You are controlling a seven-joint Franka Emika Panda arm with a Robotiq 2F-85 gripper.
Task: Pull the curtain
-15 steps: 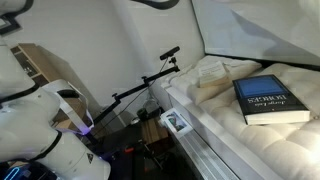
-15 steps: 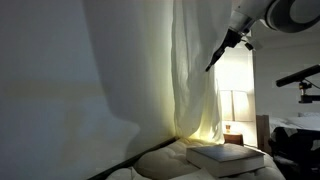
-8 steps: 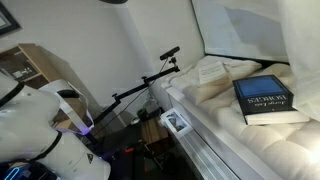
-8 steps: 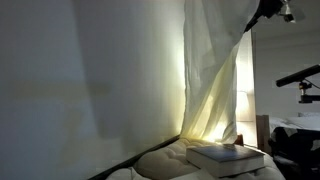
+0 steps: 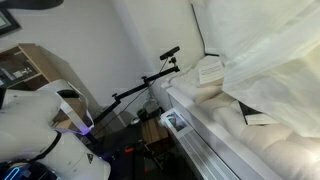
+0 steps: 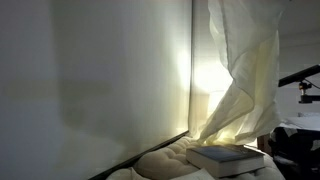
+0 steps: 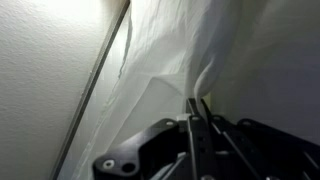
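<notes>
1. Up beside the pale wall (image 6: 100,80): pinching a fold of the curtain (image 7: 165,50) in the gripper (image 7: 197,108), jaws pressed together on cloth.
2. Dragged well sideways since a second ago (more wall bared), spilling over the mattress (image 5: 210,105) and half-hiding the blue book (image 5: 250,112).
3. Probably means pull still under way.

Curtain (image 5: 265,45) sags across far mattress (image 5: 212,108) corner — covers most of book (image 6: 228,157), blocks approach from above. Wall (image 6: 90,80) closes one mattress edge. Opposite mattress edge open — camera stand (image 5: 150,79) beside it.
</notes>
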